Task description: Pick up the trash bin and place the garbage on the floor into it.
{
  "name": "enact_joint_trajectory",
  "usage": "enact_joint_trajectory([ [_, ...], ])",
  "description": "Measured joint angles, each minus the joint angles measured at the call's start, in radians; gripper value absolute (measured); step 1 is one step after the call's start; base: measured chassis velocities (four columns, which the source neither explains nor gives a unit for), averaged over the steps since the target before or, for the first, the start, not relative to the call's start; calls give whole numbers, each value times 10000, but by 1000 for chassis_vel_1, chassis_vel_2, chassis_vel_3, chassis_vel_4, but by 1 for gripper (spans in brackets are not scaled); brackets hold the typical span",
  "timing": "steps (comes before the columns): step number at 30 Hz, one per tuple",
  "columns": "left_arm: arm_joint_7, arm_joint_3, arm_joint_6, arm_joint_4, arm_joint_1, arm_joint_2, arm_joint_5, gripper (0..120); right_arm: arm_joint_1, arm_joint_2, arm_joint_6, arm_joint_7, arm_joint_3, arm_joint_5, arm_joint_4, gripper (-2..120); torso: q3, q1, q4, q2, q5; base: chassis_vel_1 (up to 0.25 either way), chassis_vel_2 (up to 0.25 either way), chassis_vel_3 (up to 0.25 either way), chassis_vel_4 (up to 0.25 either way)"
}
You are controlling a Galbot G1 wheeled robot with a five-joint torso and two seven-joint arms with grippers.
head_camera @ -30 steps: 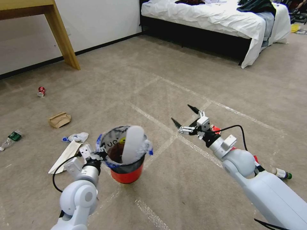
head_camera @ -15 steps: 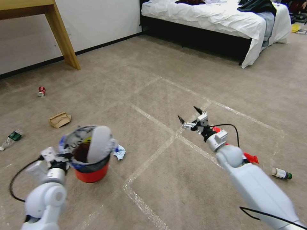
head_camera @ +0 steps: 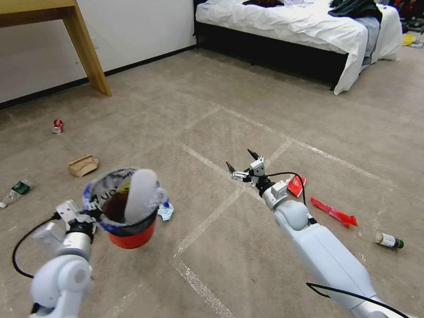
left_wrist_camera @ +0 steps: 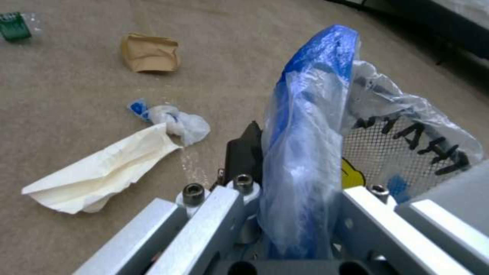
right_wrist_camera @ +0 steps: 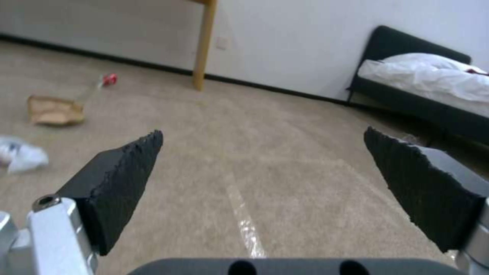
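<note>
The red trash bin (head_camera: pixel 132 237) hangs low at my left. Its blue-edged clear bag (left_wrist_camera: pixel 311 126) has a white foam piece (head_camera: pixel 140 194) sticking out. My left gripper (head_camera: pixel 89 216) is shut on the bag-covered rim, with one black finger (left_wrist_camera: pixel 243 151) outside it. My right gripper (head_camera: pixel 240 164) is open above the carpet at centre, holding nothing. Garbage on the floor: a crumpled tissue (head_camera: pixel 165 212) beside the bin, a brown carton (head_camera: pixel 82 164), a red can (head_camera: pixel 57 126), a green-labelled bottle (head_camera: pixel 13 191), two red wrappers (head_camera: pixel 295 184) (head_camera: pixel 333 212) and a small bottle (head_camera: pixel 388 240).
White crumpled paper (left_wrist_camera: pixel 102 172) and a knotted plastic bag lie on the carpet under the left arm. A wooden table leg (head_camera: pixel 88 53) stands at the far left by the wall. A bed (head_camera: pixel 282 26) fills the far side. Tape lines (head_camera: pixel 212 207) cross the open carpet.
The left arm carried the bin to the left, uncovering the crumpled tissue. The right gripper moved down and left, still open, and the two red wrappers now show beside its arm.
</note>
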Motion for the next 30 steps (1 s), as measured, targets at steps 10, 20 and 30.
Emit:
enact_joint_trajectory([
  [10, 2, -457, -82, -221, 312, -760, 833, 4, 1777, 128, 294, -956, -1265, 220, -1521, 100, 0, -1, 7, 0, -5, 0, 0, 0, 0],
  [20, 9, -856, -226, -244, 493, -1049, 1146, 4, 2314, 1184, 570, -1187, -1919, 196, -2432, 100, 0, 0, 3, 0, -4, 0, 0, 0, 0],
  [30, 9, -1110, -293, -263, 540, -1065, 1078, 4, 2192, 1602, 1033, -1166, -1819, -312, -2886, 100, -1, -1, 1, 0, -4, 0, 0, 0, 0],
])
